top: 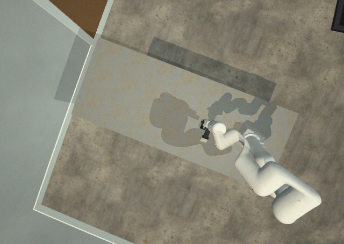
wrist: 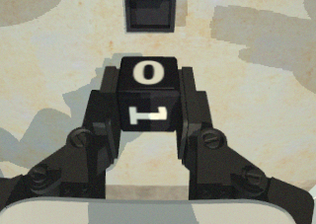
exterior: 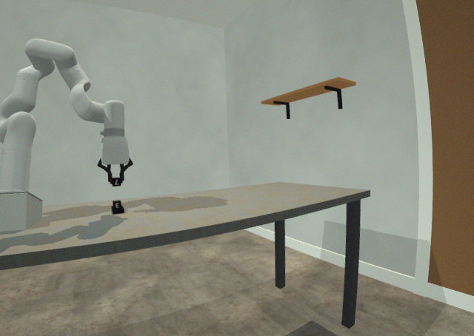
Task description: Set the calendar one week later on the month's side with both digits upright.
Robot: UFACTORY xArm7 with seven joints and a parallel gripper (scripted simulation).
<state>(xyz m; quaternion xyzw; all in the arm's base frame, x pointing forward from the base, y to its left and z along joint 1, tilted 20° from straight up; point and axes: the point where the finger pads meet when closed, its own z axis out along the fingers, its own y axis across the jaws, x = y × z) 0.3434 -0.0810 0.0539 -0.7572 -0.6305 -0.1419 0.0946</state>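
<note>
My gripper (wrist: 148,86) (exterior: 115,181) is shut on a black digit cube (wrist: 149,73). The cube's far face shows a 0 and its near face shows a 1 lying on its side. I hold it in the air, well above the table (exterior: 237,202). The dark tray (wrist: 128,14) (exterior: 117,210) lies flat on the table just ahead of and below the gripper. The tray's near half is empty. The month side is not readable in any view.
The arm's base block (exterior: 17,210) stands at the table's left end in the exterior view. A wooden shelf (exterior: 309,90) hangs on the far wall, well away. The tray shows just left of the arm in the overhead view.
</note>
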